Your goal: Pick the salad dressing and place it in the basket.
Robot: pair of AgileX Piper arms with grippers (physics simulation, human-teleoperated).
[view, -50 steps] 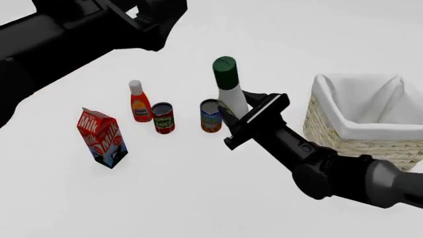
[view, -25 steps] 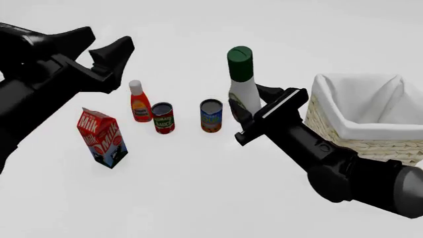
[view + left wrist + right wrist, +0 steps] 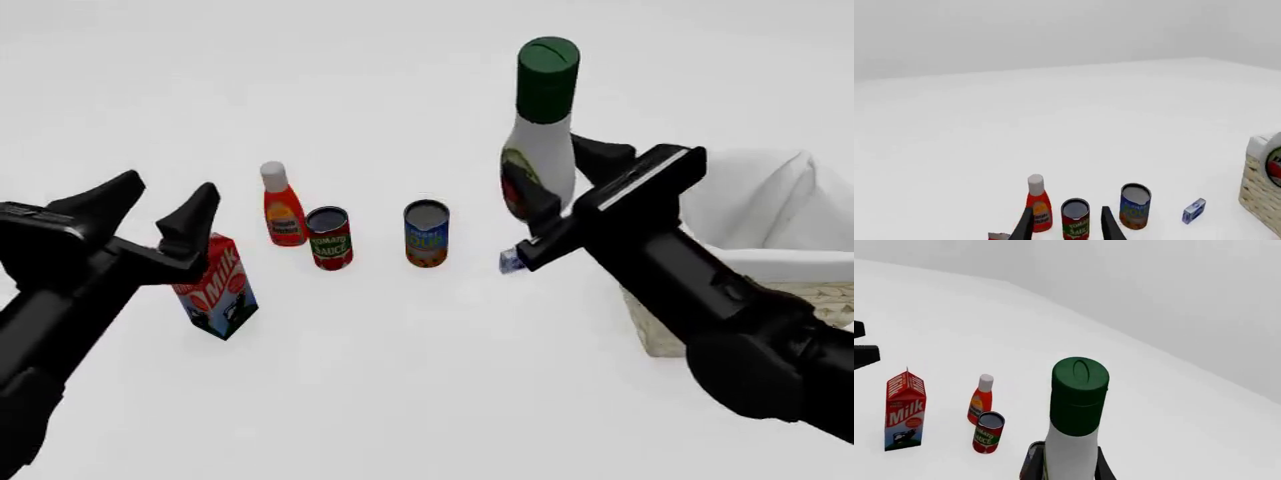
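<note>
Milk carton [image 3: 214,290], red and white, is found nearest the camera in the front view, upright on the table [image 3: 400,400], partly masked by the left gripper [image 3: 150,212]. That gripper is held with its jaws spread wide and nothing between them, idle above the carton.

Right gripper [image 3: 571,192]: clamped on the lower body of the salad dressing [image 3: 539,140], which is carried upright and clear of the table, its dark green cap uppermost. In the right wrist view the white neck and cap are seen rising between the two fingers.

Small blue item [image 3: 510,261]: lies on the table just below the lifted bottle; its kind cannot be told.

Middle row: blue-labelled can [image 3: 426,234], red tomato sauce can [image 3: 328,238], red bottle with white cap [image 3: 282,205], all upright and apart from one another.

Basket [image 3: 774,265]: woven, white-lined, at the far right, partly hidden behind the right arm; no goods are seen inside it.

Step in hand is judged to be the carry, lifting done. Next, sideways travel to the right is called for until the bottle stands over the lining, height being kept so the rim is cleared, then lowering and release.
</note>
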